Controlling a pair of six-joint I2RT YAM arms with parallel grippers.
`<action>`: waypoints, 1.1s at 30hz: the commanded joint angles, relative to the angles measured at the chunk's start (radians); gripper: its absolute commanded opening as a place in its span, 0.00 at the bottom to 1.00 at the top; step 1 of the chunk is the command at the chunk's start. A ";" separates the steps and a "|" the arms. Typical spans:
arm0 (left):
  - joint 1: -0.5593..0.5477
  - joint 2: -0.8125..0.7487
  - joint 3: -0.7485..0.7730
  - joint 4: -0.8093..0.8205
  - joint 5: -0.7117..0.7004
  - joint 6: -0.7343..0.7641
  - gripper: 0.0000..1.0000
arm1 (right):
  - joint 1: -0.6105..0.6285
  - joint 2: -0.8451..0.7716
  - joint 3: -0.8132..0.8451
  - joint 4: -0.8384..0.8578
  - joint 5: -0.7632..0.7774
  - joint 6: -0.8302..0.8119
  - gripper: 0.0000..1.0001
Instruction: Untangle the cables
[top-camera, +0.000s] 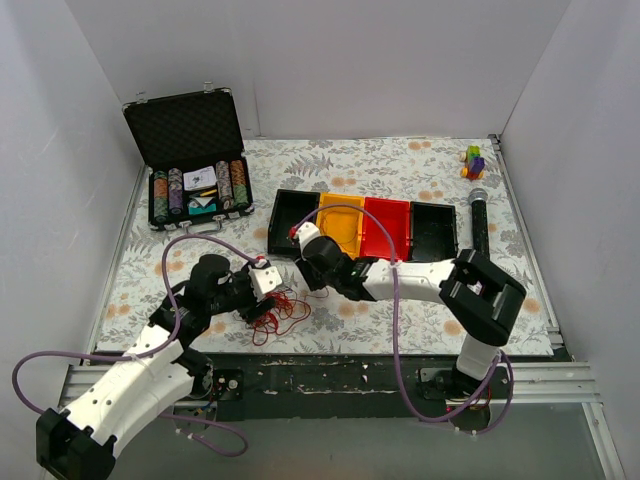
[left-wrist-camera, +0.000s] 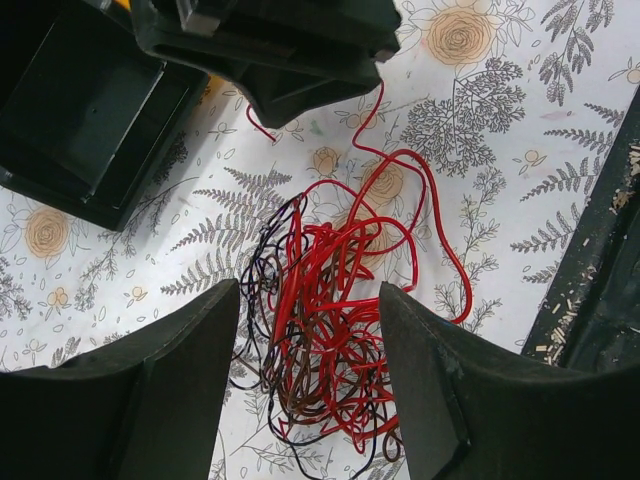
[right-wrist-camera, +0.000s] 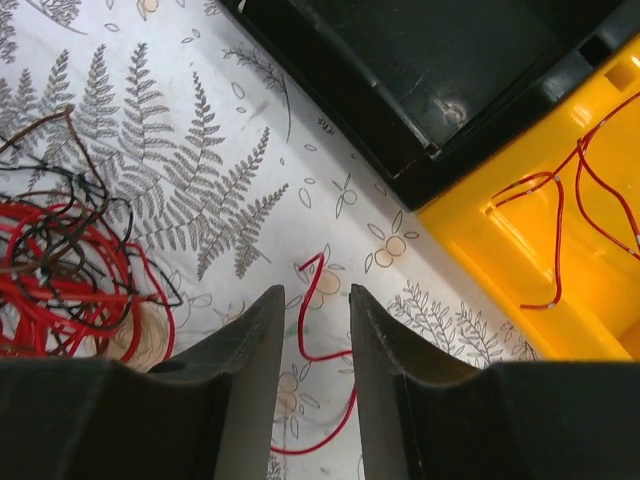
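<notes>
The cables are a tangled bunch of thin red and dark wires on the floral cloth near the front edge. My left gripper is open and hangs over the bunch; in the left wrist view the tangle lies between its fingers, and I cannot tell whether they touch it. My right gripper is just right of the bunch. In the right wrist view its jaws are narrowly open around one loose red wire, not pinching it. The tangle shows at the left there.
A row of bins stands behind: black, yellow, red, black. The yellow bin holds some red wires. An open poker-chip case is at the back left, a microphone and a small toy at the right.
</notes>
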 joint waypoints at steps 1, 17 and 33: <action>0.002 -0.009 0.015 0.013 0.031 0.006 0.57 | -0.007 0.048 0.061 0.028 0.045 -0.052 0.35; -0.064 0.329 -0.023 0.331 0.108 0.096 0.60 | -0.010 -0.500 -0.218 -0.075 0.032 0.134 0.01; -0.100 0.347 -0.155 0.425 -0.036 0.251 0.38 | -0.089 -0.812 -0.213 -0.400 0.302 0.203 0.01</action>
